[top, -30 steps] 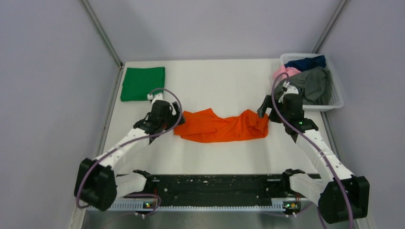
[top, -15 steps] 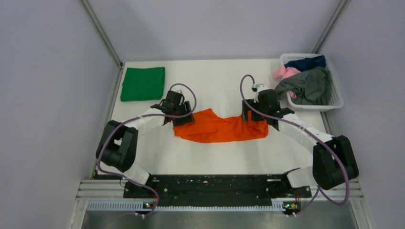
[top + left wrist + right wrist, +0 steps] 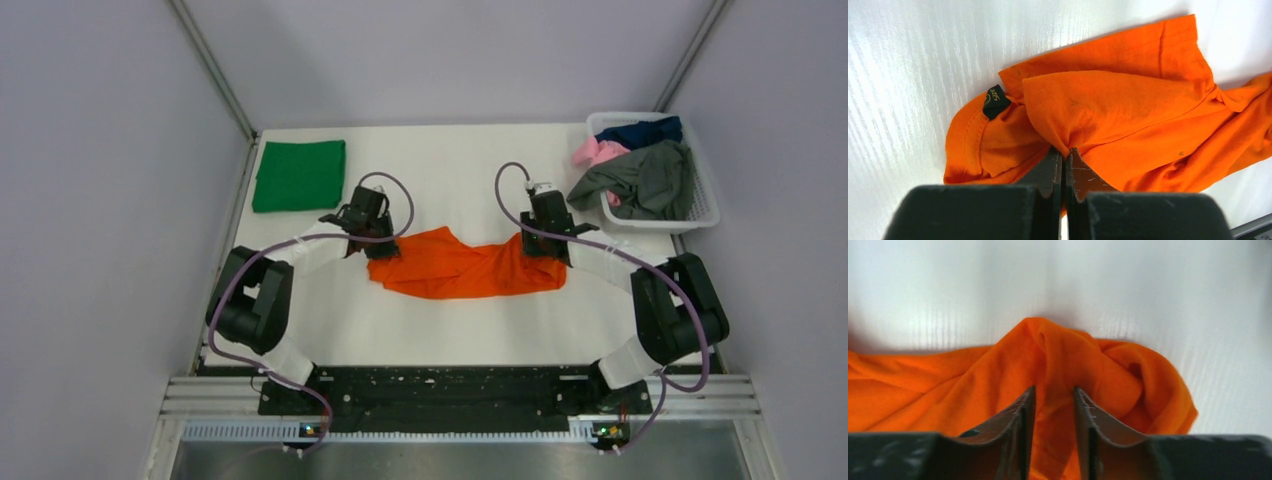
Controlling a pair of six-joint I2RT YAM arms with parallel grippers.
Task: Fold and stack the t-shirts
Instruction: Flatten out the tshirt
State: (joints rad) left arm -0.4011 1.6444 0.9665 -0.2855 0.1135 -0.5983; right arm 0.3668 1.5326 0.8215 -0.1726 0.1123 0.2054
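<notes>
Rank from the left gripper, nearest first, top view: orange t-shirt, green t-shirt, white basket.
1. orange t-shirt: pinched in the left gripper, mid-table.
2. green t-shirt: folded, far-left corner.
3. white basket: far-right corner, across the table.

Both arms still at the two ends of the orange t-shirt [image 3: 460, 268], left gripper [image 3: 1064, 150] no longer wide, pinching cloth, right gripper [image 3: 1053, 390] narrower around a fold

You'll find the shirt [image 3: 465, 268] mid-way across the counter [image 3: 450, 165], left end effector [image 3: 1064, 154] at its left end, right end effector [image 3: 1052, 392] at its right. Behind, a folded shirt [image 3: 298, 175] lies far left; shirts [image 3: 645, 178] lie in the basket [image 3: 703, 214] far right.
</notes>
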